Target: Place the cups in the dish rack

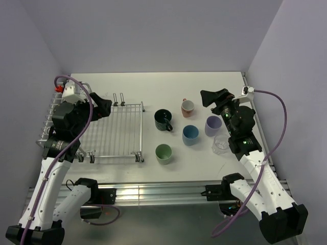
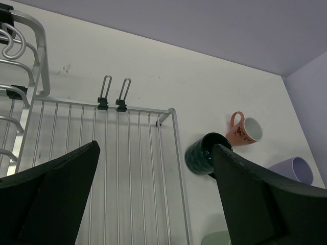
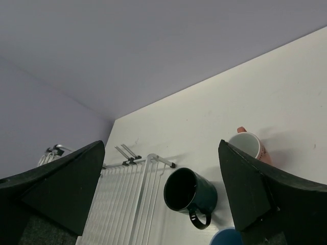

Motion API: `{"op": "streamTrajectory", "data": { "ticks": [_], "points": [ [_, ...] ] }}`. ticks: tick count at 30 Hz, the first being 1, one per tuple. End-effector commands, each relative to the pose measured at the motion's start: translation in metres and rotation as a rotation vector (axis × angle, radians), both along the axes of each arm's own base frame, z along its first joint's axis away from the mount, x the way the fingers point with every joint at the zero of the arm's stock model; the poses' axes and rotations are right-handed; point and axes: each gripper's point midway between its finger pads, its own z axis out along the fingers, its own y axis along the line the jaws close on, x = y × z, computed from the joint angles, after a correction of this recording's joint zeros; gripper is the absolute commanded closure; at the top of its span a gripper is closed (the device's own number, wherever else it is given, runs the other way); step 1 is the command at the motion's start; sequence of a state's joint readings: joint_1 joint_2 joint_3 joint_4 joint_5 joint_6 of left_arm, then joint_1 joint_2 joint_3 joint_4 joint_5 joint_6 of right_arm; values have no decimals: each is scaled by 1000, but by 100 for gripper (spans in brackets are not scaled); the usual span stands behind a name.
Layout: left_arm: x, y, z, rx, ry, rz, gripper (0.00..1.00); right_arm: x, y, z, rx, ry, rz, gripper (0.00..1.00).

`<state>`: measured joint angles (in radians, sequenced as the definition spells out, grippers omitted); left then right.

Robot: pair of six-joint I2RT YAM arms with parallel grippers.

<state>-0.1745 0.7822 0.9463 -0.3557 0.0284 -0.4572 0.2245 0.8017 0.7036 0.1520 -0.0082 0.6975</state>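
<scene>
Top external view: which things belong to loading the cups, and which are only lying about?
For the job: dish rack, dark green mug, salmon cup, blue cup, lavender cup, pale green cup, clear cup.
Not for the job: purple cable, metal rail at the table's near edge.

White table, lilac walls (plain)

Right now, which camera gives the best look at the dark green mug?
Right wrist: the dark green mug shows whole, rim and handle unobstructed. Top external shows it whole but smaller, beside the dish rack. Left wrist has it partly hidden behind a finger.
</scene>
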Motion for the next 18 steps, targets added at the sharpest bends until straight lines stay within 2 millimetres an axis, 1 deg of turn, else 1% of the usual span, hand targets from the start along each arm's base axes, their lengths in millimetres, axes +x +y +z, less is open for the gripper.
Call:
{"op": "streamTrajectory", "data": {
  "ticks": [1,6,11,12,13,14,15,17,18],
  "points": [
    [1,-5,11,3,-51,-28,1,-1,-14,26,15,-59,-70,0],
    [2,-6,9,2,-43,-32,1,1,-16,27,2,-32,-81,0],
    [2,-7,8,1,-38,-37,1,-9,-1,33,-50,-103,15,0],
    [3,-8,7,1,-37,-38,1,-7,0,27,-24,-74,18,0],
    [3,-8,6,1,-33,-41,1,-6,4,30,-36,-74,41,0],
    [3,-9,7,0,-35,-44,1,-5,8,30,-62,-61,62,0],
    [4,-10,5,1,-29,-47,1,2,15,18,-96,-13,94,0],
    [4,-11,5,1,-26,-52,1,3,28,12,-146,33,139,4],
    [4,-11,4,1,-24,-52,1,9,35,3,-189,54,152,8]
  ]
}}
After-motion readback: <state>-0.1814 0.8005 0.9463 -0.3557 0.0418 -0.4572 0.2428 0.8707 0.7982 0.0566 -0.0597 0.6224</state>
